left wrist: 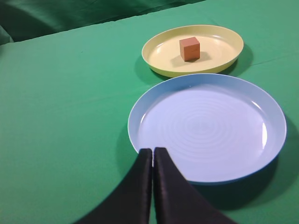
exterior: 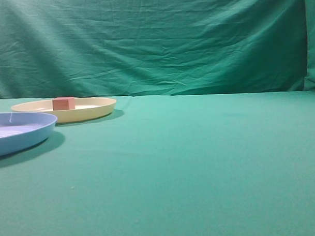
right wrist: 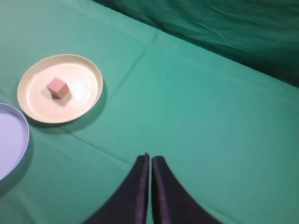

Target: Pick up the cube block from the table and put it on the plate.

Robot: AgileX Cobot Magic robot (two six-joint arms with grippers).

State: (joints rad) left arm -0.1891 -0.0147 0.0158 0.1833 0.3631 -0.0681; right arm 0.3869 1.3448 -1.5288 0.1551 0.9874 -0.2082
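The small reddish-brown cube block (exterior: 63,103) rests inside the pale yellow plate (exterior: 97,107) at the far left of the green table (exterior: 200,158). It also shows in the left wrist view (left wrist: 189,48) on the plate (left wrist: 161,51) and in the right wrist view (right wrist: 58,87) on the plate (right wrist: 88,88). My left gripper (left wrist: 153,150) is shut and empty, at the near edge of the blue plate. My right gripper (right wrist: 150,157) is shut and empty over bare cloth, well right of the yellow plate. Neither gripper shows in the exterior view.
A light blue round plate (exterior: 23,135) sits in front of the yellow one at the left edge; it also shows in the left wrist view (left wrist: 275,121) and the right wrist view (right wrist: 18,140). A green cloth backdrop (exterior: 155,40) hangs behind the table.
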